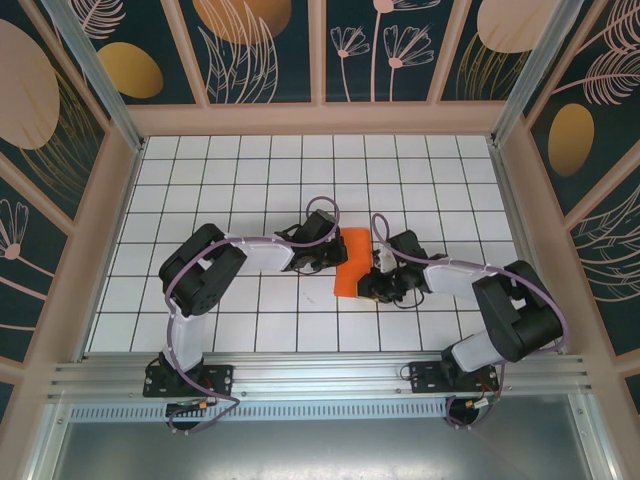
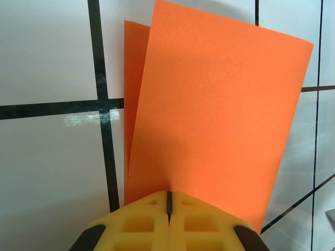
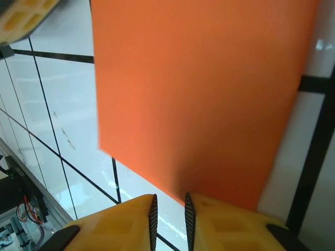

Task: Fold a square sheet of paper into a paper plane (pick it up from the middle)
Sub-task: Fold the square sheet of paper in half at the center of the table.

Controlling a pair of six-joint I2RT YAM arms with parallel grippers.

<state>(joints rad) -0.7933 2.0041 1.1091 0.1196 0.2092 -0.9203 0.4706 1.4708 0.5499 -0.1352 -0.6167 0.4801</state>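
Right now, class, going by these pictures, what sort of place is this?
Probably a robotics lab test cell: two robot arms bolted to an aluminium rail, a white grid-tiled table, and patterned panel walls enclosing it.

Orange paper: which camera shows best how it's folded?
Left wrist. There the orange paper stands close up, with a second layer's edge peeking out from behind it. Top external shows it small and far off, partly covered; right wrist shows one plain orange face, with the layers impossible to tell apart.
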